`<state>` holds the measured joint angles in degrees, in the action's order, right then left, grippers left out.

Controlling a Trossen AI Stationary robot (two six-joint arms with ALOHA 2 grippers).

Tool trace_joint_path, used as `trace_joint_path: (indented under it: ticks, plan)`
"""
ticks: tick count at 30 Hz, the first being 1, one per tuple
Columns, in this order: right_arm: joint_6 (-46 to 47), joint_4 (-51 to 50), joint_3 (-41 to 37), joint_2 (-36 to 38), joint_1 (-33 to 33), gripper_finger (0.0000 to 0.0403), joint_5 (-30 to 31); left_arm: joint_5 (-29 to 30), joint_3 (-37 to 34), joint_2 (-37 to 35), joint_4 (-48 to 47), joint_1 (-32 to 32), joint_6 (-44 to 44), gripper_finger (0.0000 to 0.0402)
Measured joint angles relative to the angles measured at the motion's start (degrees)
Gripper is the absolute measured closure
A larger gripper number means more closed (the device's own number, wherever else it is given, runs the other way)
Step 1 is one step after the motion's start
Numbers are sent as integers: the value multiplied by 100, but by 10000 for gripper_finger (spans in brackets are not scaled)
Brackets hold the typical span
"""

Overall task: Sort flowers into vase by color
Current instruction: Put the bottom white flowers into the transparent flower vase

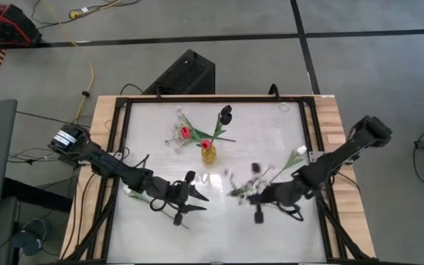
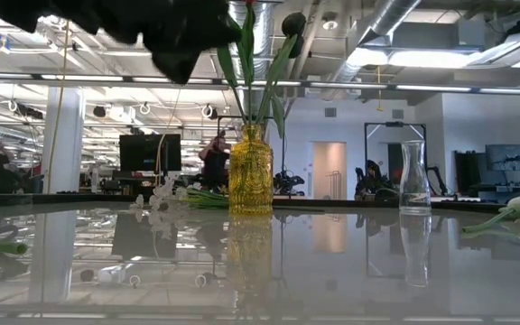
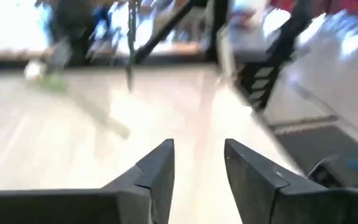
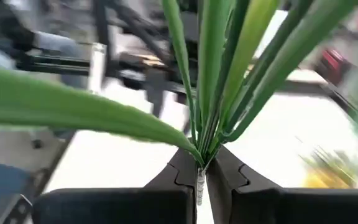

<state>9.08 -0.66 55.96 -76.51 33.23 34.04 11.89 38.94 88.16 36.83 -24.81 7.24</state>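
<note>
A yellow vase (image 1: 208, 154) stands mid-table and holds one red bud (image 1: 195, 137) and a dark bloom (image 1: 225, 112). My right gripper (image 1: 247, 195), right of the vase, is shut on a green-leaved flower (image 4: 216, 68); its bloom is blurred. My left gripper (image 1: 201, 202) stands open near the front, left of centre, with nothing between its fingers (image 3: 160, 168). A white-bud flower (image 1: 299, 154) lies flat on the table by the right arm. Another white bud (image 1: 128, 190) lies under the left arm. White sprays (image 1: 177, 134) lie behind the vase. My right gripper pinches the flower's stem at its lower end (image 4: 200, 163), just where the long leaves join, between its two fingertips. The fingers come nearly level from the table's right side and run along the stem. The leaves fan out ahead of the fingers, off the table.
A clear glass carafe (image 1: 284, 109) stands at the far right corner. Black frame rails (image 1: 311, 132) run along the table's sides. Open tabletop lies between the two grippers and along the near edge.
</note>
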Motion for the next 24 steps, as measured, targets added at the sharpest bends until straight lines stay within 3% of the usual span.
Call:
trace_joint_path:
  ticks: [5,10,17,24]
  plan:
    - [1163,-2379,0,969,-92,360,1225,938,-2,11,-516,-82,195,271]
    - [2074,-4265,0,1965,-796,363,2062,1070,-2,11,-379,-86,-61,273]
    - [1582,-4897,0,3213,-2911,364,1794,1199,-2,11,-346,-32,-51,274]
    - [749,-4590,0,3695,-4989,364,240,1172,-2,15,-252,-116,-244,274]
